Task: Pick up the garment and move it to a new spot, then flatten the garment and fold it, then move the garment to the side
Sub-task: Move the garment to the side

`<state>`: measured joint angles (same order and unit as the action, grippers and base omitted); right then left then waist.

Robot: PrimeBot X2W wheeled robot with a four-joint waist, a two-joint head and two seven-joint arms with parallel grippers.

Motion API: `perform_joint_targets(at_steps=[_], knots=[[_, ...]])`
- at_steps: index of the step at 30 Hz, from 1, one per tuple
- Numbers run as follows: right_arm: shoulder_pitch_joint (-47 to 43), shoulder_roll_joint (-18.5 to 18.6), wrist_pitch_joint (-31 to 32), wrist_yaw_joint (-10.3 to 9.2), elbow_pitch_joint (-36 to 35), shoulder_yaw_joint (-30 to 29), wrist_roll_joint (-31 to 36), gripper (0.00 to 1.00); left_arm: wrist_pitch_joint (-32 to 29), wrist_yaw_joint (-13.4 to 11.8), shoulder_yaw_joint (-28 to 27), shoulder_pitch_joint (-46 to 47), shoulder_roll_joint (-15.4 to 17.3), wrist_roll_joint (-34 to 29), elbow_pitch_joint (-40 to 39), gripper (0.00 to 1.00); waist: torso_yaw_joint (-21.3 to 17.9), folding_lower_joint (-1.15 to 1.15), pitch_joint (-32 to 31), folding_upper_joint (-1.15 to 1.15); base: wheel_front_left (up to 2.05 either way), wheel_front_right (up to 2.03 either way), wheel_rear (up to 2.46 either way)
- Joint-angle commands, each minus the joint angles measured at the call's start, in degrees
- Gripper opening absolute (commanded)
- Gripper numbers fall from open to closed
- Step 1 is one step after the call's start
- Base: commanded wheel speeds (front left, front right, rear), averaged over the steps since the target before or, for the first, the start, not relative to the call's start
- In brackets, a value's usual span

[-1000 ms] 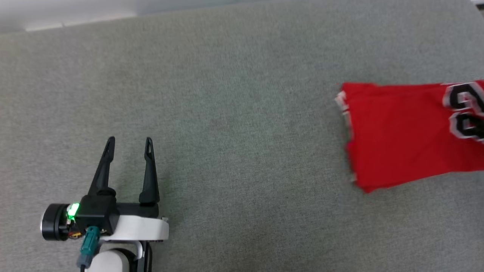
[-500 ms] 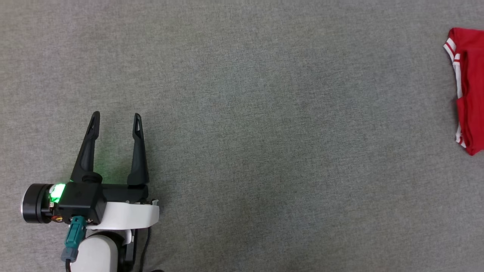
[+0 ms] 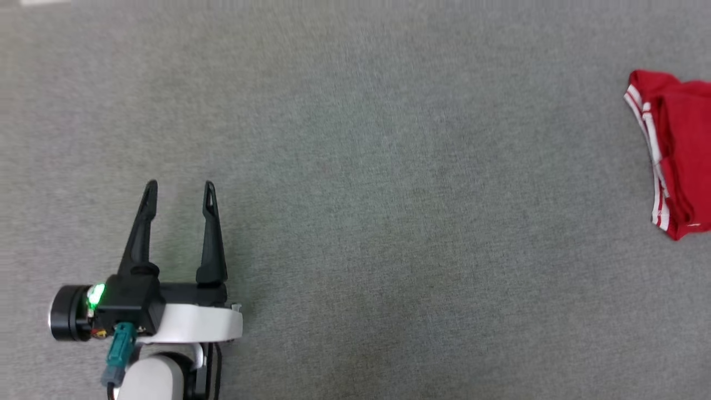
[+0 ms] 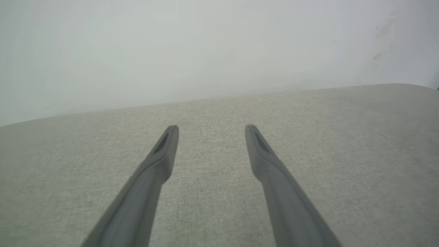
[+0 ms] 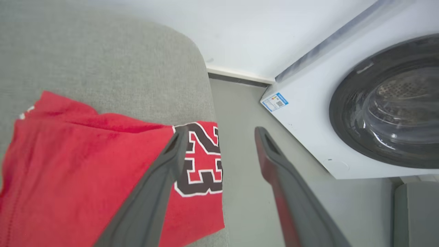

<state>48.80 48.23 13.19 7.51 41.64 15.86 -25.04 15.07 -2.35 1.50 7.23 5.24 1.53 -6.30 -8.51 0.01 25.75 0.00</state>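
The garment, red with white double-stripe trim, lies folded on the grey fabric surface at the right edge of the head view. In the right wrist view the garment shows black, white-outlined "23" lettering and reaches the surface's right edge. My right gripper hovers open over that edge; its left finger crosses the lettering and nothing is between the fingers. Far off at the lower left, my left gripper is open and holds nothing. The left wrist view shows the left gripper just above bare fabric.
A white front-loading washing machine with a dark round door stands on the floor to the right of the grey surface's rounded corner. A pale wall rises behind the surface.
The head camera has swung, so the garment has slid further out of that view at its right edge, lettering now out of frame. My left gripper stays open in much the same pose.
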Motion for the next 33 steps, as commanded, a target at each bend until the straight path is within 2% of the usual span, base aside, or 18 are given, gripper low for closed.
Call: perform_joint_targets(at_steps=[1, 6, 12, 18, 22, 26, 33], knots=[[0.1, -0.6, -4.5, -0.05, -1.4, -1.4, 2.1, 1.00, 0.1, -0.4, 0.1, -1.4, -0.3, 0.4, 0.5, 1.00, 1.2, -0.01, -4.1, 0.00, 0.00, 0.00, 0.00], [-1.5, -4.6, -16.4, -0.04, -5.5, -7.6, 7.4, 1.00, 0.1, -0.8, -0.2, -4.6, -1.0, 1.1, 1.3, 1.00, 2.3, -0.01, -9.1, 0.00, 0.00, 0.00, 0.00], [-7.1, -13.1, -26.2, -0.04, -15.2, -13.4, 12.2, 1.00, 0.1, -1.2, -0.6, -7.4, -1.5, 1.5, 1.7, 1.00, 4.6, -0.01, -13.6, 0.00, 0.00, 0.00, 0.00], [-17.2, -23.2, -28.2, -0.04, -28.3, -16.4, 14.3, 1.00, 0.1, -1.2, -0.3, -9.0, -1.9, 1.8, 2.5, 1.00, 7.3, -0.01, -17.4, 0.00, 0.00, 0.00, 0.00], [-24.6, -28.9, -28.4, -0.04, -34.1, -16.3, 15.3, 1.00, 0.1, -0.8, -0.3, -9.9, -2.0, 1.9, 3.2, 1.00, 8.6, -0.01, -19.3, 0.00, 0.00, 0.00, 0.00], [-32.0, -33.8, -28.4, -0.04, -36.7, -16.5, 15.7, 1.00, 0.1, -0.6, -0.1, -10.6, -2.1, 1.7, 4.0, 1.00, 9.5, -0.01, -20.9, 0.00, 0.00, 0.00, 0.00], [-41.9, -38.8, -28.4, -0.04, -36.8, -17.9, 15.0, 1.00, 0.1, -0.2, 0.4, -11.8, -2.2, 2.1, 5.6, 1.00, 10.3, -0.01, -23.1, 0.00, 0.00, 0.00, 0.00]])
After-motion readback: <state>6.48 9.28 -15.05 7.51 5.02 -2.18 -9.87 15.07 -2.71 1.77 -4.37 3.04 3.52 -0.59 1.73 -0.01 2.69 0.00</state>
